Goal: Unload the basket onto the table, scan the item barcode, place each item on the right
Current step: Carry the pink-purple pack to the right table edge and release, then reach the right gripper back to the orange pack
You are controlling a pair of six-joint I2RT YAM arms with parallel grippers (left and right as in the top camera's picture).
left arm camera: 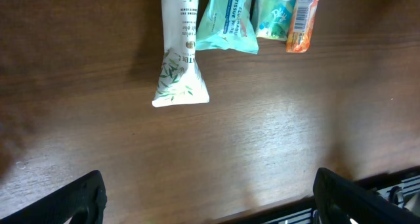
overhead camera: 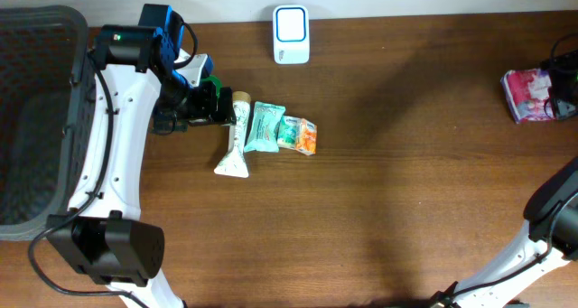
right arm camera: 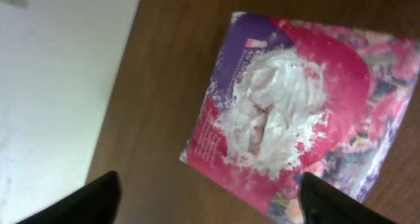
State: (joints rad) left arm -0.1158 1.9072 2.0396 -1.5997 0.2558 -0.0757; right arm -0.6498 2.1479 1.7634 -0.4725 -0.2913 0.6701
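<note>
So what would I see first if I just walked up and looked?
Probably the bright pink tissue packet at the far right edge of the table, with a white patch where its print has worn off. Then the little row left of the middle: a white tube, a teal tissue pack and an orange packet.

Overhead view: light even and moderately bright; a pale sheen crosses the wooden table (overhead camera: 406,118) right of centre. Left wrist view: the white tube (left arm camera: 178,53) is sharp, with a faint shadow to its left and a broad glare patch on the wood below. Right wrist view: the pink tissue pack (right arm camera: 302,112) is soft and out of focus, its white centre washed out.
</note>
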